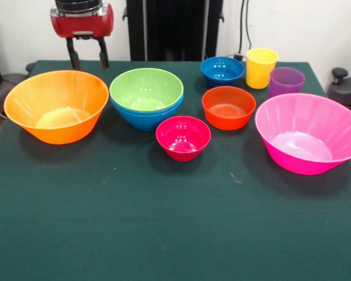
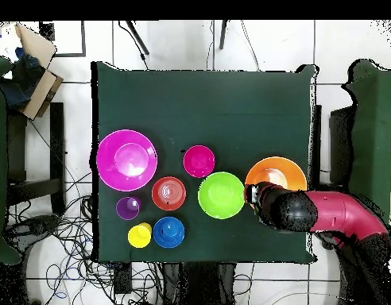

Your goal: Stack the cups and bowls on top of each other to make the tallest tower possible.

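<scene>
My gripper (image 1: 89,58) hangs open and empty above the table's far edge, just behind the large orange bowl (image 1: 57,105), between it and the green bowl (image 2: 221,194) in the overhead view. The green bowl (image 1: 146,88) sits nested in a light blue bowl (image 1: 145,119); this is the only stack. Standing singly are a crimson bowl (image 1: 183,137), an orange-red bowl (image 1: 228,107), a dark blue bowl (image 1: 222,70) and a large pink bowl (image 1: 309,132). The yellow cup (image 1: 261,67) and purple cup (image 1: 286,82) stand upright beside the dark blue bowl.
Everything rests on a dark green table (image 1: 164,234), with all the bowls in its far half in the front view. In the overhead view a cardboard box (image 2: 36,59) and cables (image 2: 63,254) lie on the floor beside the table.
</scene>
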You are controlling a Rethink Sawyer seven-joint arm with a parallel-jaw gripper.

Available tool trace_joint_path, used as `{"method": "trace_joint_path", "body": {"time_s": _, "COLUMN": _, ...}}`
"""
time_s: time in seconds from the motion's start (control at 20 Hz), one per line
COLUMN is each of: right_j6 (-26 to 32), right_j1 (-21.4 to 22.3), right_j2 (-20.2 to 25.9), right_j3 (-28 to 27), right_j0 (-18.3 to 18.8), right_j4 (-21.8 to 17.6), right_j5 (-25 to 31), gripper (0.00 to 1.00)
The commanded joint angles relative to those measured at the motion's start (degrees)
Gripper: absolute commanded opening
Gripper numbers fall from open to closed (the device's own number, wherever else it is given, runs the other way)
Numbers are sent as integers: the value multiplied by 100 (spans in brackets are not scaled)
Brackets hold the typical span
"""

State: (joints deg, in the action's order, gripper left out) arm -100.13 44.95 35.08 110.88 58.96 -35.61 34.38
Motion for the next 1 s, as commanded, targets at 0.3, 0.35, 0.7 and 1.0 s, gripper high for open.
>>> {"method": "trace_joint_path", "body": {"time_s": 0.3, "right_j6": 1579, "right_j1": -341, "right_j2": 455, "right_j3": -183, "right_j0": -113, "right_j4": -722, "right_j5": 481, "gripper": 100}}
{"method": "trace_joint_path", "body": {"time_s": 0.35, "right_j6": 1563, "right_j1": -344, "right_j2": 453, "right_j3": -166, "right_j0": -94, "right_j4": -740, "right_j5": 464, "gripper": 100}}
{"method": "trace_joint_path", "body": {"time_s": 0.7, "right_j6": 1438, "right_j1": -405, "right_j2": 443, "right_j3": -236, "right_j0": -93, "right_j4": -875, "right_j5": 366, "gripper": 100}}
{"method": "trace_joint_path", "body": {"time_s": 1.0, "right_j6": 1136, "right_j1": -527, "right_j2": 370, "right_j3": -328, "right_j0": -229, "right_j4": -866, "right_j5": 308, "gripper": 100}}
